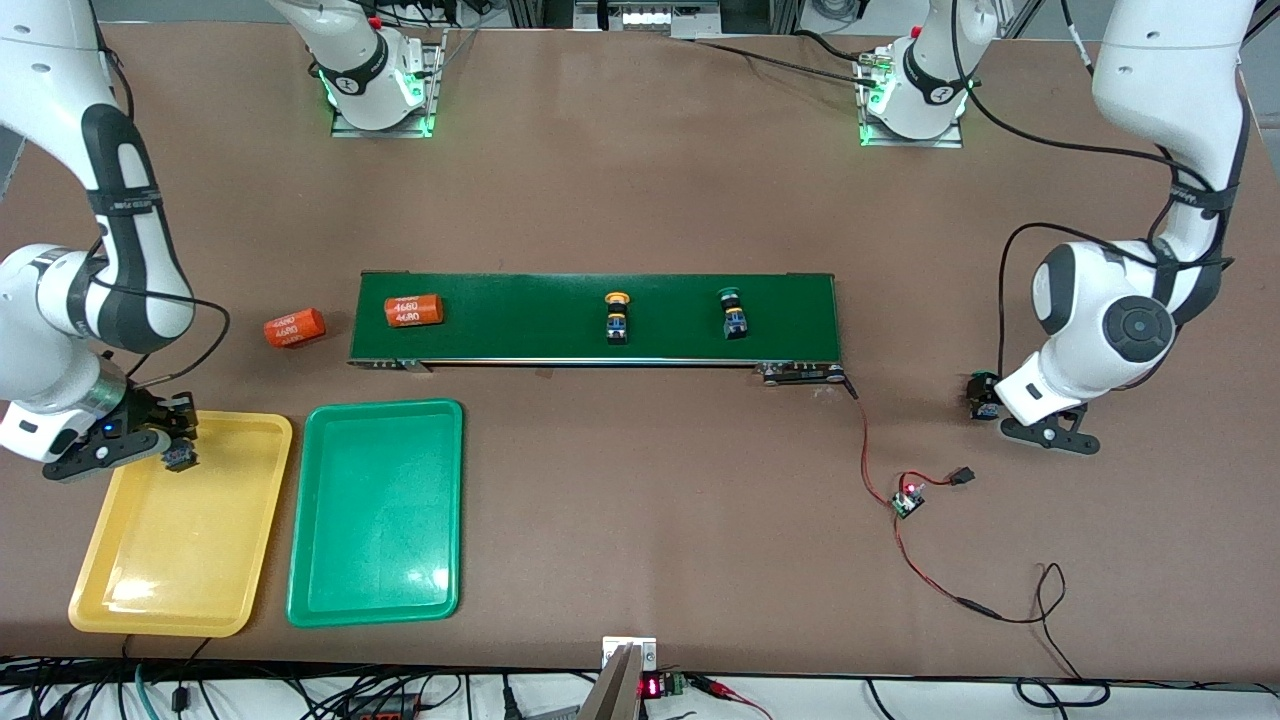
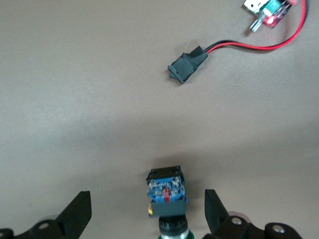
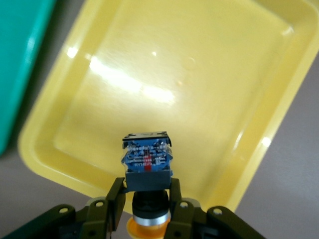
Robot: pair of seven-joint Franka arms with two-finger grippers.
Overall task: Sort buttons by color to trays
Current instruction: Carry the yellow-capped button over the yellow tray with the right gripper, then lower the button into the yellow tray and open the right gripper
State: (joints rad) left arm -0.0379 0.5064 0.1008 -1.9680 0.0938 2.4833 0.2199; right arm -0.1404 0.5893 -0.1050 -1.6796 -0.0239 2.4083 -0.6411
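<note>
From the front camera I lose most of the right hand (image 1: 170, 440) under its own wrist; only a dark lump shows at its tips over the yellow tray's (image 1: 120, 600) back left corner. My right wrist view settles it: the fingers (image 3: 115, 199) are clenched on a yellow-capped button (image 3: 147, 164), block body outward, with its cap half cut off at the frame edge. The tray floor beneath it is bare. The green tray (image 1: 330, 590) lies just beside the yellow one, a thin strip of tabletop (image 1: 640, 500) between them.

The left hand (image 1: 1045, 435) is down at the left arm's end of the tabletop, and the arm's wrist covers most of it from the front. A green-capped button (image 1: 984, 392) peeks out beside it. In the left wrist view that button (image 2: 167, 191) lies between the spread, released fingers (image 2: 77, 214), apart from both, its green cap mostly cropped. A black connector (image 2: 187, 67) on red and black wires lies near it, well apart from the fingers.

On the conveyor belt (image 1: 520, 300) a second yellow button (image 1: 617, 318) and a second green button (image 1: 733, 315) lie well apart, with an orange cylinder (image 1: 414, 310) toward the right arm's end. Another cylinder (image 1: 294, 327) lies off the belt just beside that end.
</note>
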